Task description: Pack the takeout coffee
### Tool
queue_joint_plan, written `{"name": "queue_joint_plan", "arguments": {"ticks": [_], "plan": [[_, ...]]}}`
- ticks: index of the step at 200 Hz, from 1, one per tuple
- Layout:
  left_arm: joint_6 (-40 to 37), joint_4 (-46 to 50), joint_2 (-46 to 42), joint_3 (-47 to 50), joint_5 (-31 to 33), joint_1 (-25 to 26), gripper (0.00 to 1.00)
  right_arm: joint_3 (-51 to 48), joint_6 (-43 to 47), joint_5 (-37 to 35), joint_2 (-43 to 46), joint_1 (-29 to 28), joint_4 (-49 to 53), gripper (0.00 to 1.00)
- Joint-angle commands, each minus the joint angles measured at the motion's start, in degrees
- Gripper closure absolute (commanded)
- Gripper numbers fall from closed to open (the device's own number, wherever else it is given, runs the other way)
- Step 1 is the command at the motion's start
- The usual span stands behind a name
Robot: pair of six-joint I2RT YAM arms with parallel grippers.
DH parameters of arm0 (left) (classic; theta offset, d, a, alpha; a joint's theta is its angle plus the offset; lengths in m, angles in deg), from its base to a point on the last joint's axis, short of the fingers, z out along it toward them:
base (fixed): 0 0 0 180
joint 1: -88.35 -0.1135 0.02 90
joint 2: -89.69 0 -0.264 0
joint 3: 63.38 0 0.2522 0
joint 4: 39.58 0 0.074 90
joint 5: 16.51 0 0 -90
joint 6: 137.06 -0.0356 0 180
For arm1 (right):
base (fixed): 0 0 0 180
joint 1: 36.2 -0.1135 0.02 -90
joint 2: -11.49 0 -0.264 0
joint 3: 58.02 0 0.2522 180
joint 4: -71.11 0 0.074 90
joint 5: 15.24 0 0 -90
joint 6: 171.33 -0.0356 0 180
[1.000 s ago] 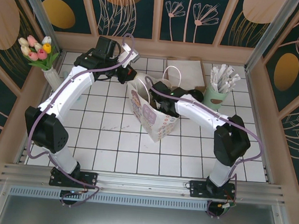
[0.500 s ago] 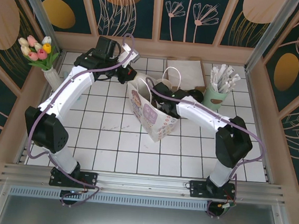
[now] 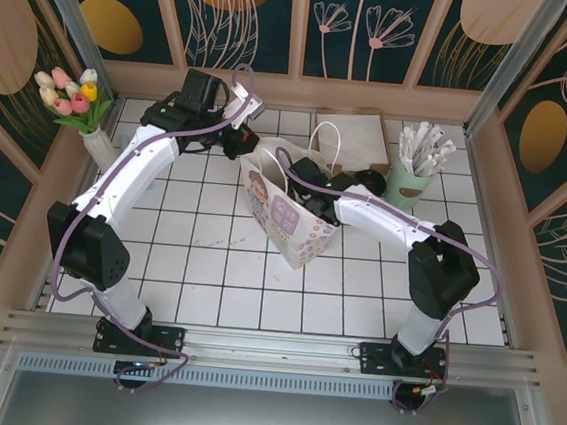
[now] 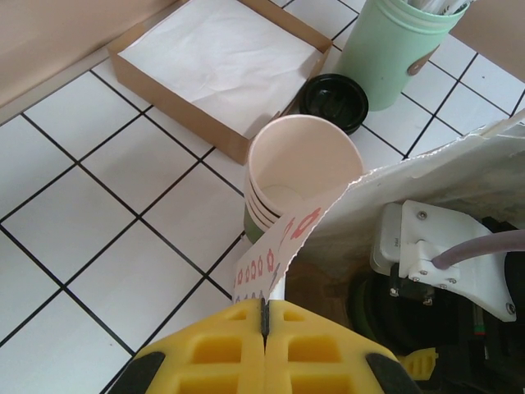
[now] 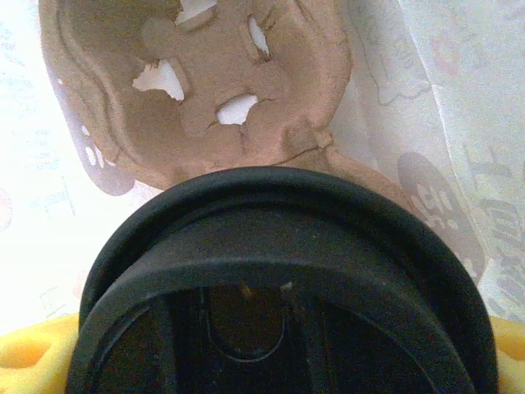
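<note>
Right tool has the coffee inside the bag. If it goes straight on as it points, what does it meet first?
Probably the brown pulp cup carrier in the paper bag, straight ahead of the takeout coffee that the right tool grips; the gap is hard to judge.

Yellow foam pads (image 4: pixel 213 357) tip the left claw (image 4: pixel 264 320); right of it, a white bracket (image 4: pixel 426 246) bears silver screws (image 4: pixel 421 215). Behind it we see white arm links (image 3: pixel 132 173), black joints (image 3: pixel 90 244) and a looping lilac cable (image 3: pixel 241 69).
</note>
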Motion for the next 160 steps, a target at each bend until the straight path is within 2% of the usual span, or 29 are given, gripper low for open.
{"name": "queue_joint_plan", "arguments": {"ticks": [1, 73, 118, 135, 160], "plan": [[-1.2, 1.1, 0.3, -1.3, -0.3, -0.2, 1.0, -5.3, 0.2, -3.1, -10.7, 0.7, 7.2, 0.37], [-1.3, 1.2, -0.5, -1.2, -0.8, -0.2, 1.0, 8.2, -0.5, -4.6, -10.6, -0.5, 17.9, 0.32], [-1.4, 1.2, -0.6, -1.1, 0.0, -0.2, 1.0, 8.8, -3.0, -9.8, -11.5, -0.5, 22.0, 0.34], [-1.4, 1.1, -0.5, -1.1, 0.1, -0.2, 1.0, 8.0, -3.0, -8.8, -11.2, -0.4, 20.9, 0.34], [-1.5, 1.2, -0.5, -1.0, -0.1, -0.2, 1.0, 5.2, -1.9, -2.9, -10.8, 0.0, 16.2, 0.35]]}}
